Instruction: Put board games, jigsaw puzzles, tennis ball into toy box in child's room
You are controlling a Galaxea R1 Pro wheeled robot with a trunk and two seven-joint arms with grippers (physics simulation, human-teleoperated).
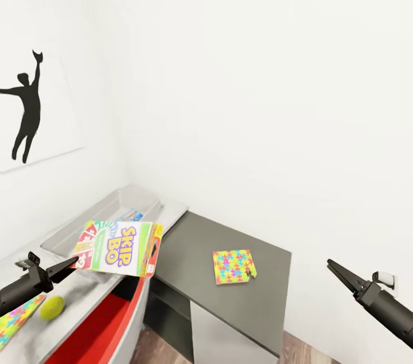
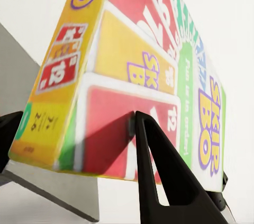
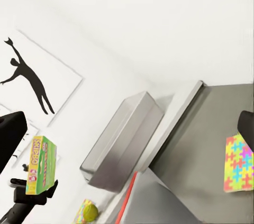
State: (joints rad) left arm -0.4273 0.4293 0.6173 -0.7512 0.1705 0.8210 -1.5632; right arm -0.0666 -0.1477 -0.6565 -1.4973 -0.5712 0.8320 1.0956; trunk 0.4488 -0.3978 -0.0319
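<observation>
At lower left of the head view, the left end effector (image 1: 73, 262) clamps the Skip-Bo box (image 1: 119, 249) by its edge, held tilted up in front of the toy box (image 1: 74, 233), right end effector (image 1: 331, 264) empty, wide open

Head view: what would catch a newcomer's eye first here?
The bright Skip-Bo box stands out, pinched by the left gripper and held above the pale desk top beside the grey toy box, which already holds something blue. Next comes the multicoloured jigsaw puzzle lying alone on the lower dark grey section, and the yellow-green tennis ball on the desk near the left arm. The right gripper hangs empty over the floor side.
</observation>
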